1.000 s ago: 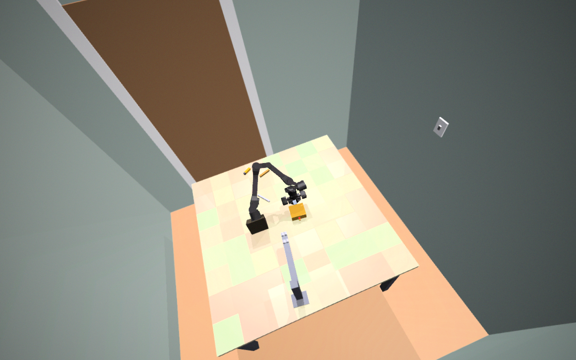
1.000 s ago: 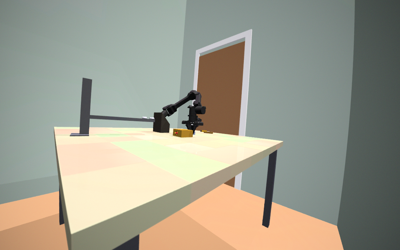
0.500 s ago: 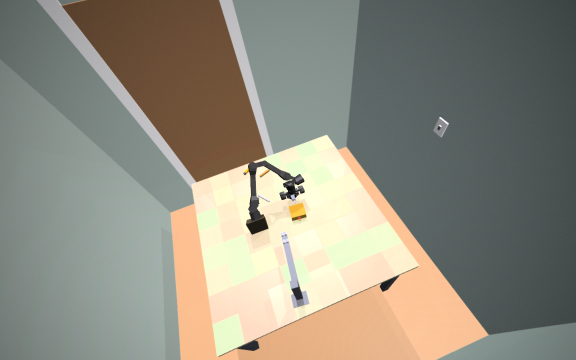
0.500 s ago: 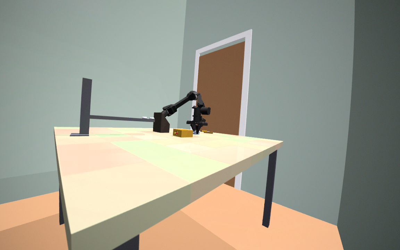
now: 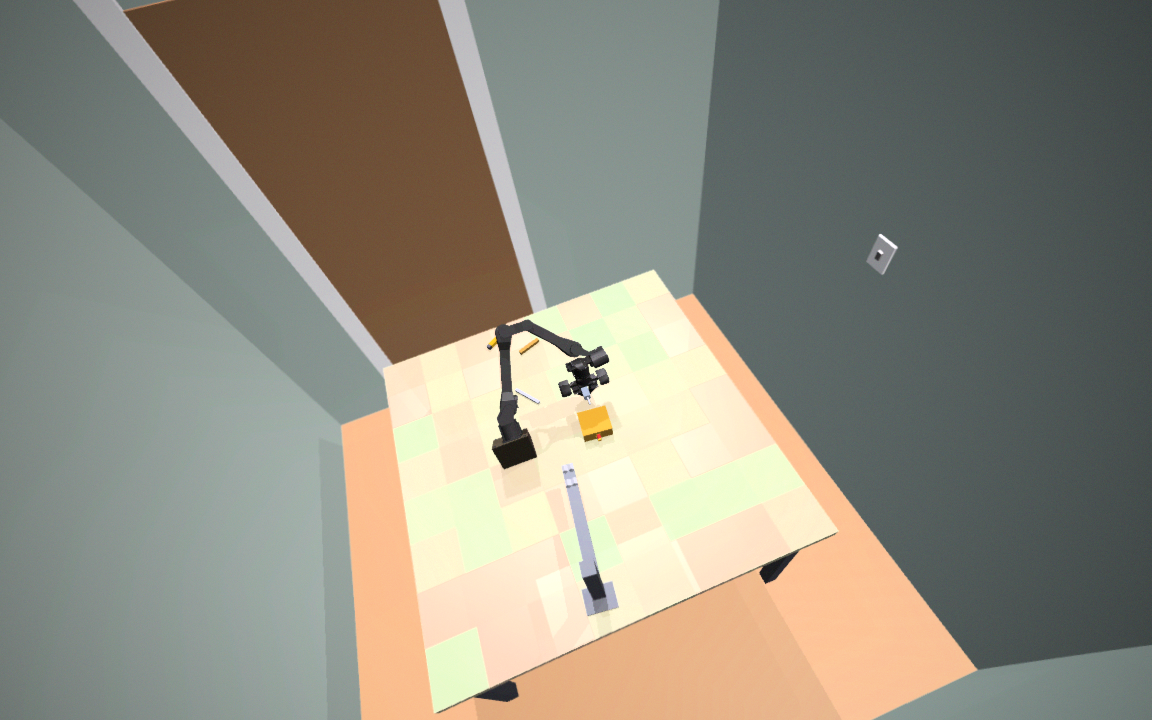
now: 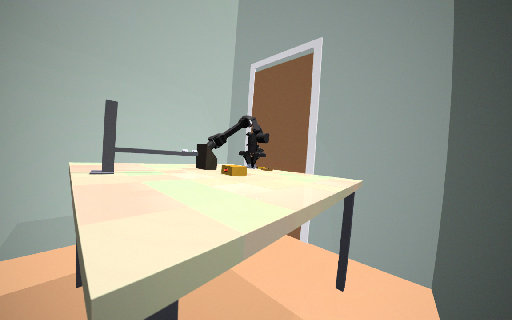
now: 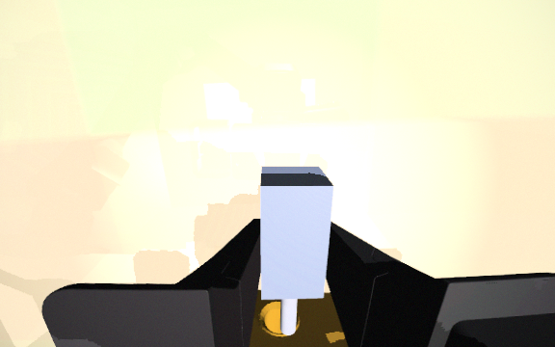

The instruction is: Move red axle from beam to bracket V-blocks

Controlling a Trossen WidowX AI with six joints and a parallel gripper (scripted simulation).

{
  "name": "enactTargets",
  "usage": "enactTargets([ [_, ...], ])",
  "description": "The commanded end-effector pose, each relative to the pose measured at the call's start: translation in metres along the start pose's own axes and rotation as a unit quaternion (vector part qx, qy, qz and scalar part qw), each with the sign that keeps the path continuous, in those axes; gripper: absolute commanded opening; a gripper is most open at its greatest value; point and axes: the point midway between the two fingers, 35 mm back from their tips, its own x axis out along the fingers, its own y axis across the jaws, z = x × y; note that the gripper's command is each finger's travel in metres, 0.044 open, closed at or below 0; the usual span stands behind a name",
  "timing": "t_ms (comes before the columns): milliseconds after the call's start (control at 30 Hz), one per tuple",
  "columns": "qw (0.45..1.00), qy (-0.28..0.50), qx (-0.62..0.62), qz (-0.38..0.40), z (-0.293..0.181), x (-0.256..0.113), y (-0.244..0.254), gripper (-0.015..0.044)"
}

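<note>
Wrist view: the black gripper (image 5: 586, 394) (image 6: 251, 166) (image 7: 289, 226) is partly closed, clamped on a pale block (image 7: 293, 241) with a thin rod pointing toward the yellow beam (image 5: 594, 420) (image 6: 234, 170) (image 7: 311, 333). Whether the rod touches the beam is hard to tell. Elsewhere, the red axle (image 5: 599, 437) (image 6: 225, 170) sits in the beam, its end showing on the side away from the gripper.

one orange beam (image 5: 594, 420) (image 6: 234, 170) (image 7: 326, 323), one bracket (image 5: 579, 523) (image 6: 109, 135), two V-blocks, three loose rods
</note>
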Motion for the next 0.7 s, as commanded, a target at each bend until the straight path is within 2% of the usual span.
enactTargets([
  [0,1.0,0.0,-0.007,-0.005,0.002,-0.008,-0.003,0.0],
  [667,1.0,0.0,-0.007,-0.005,-0.003,-0.04,0.0,0.0],
])
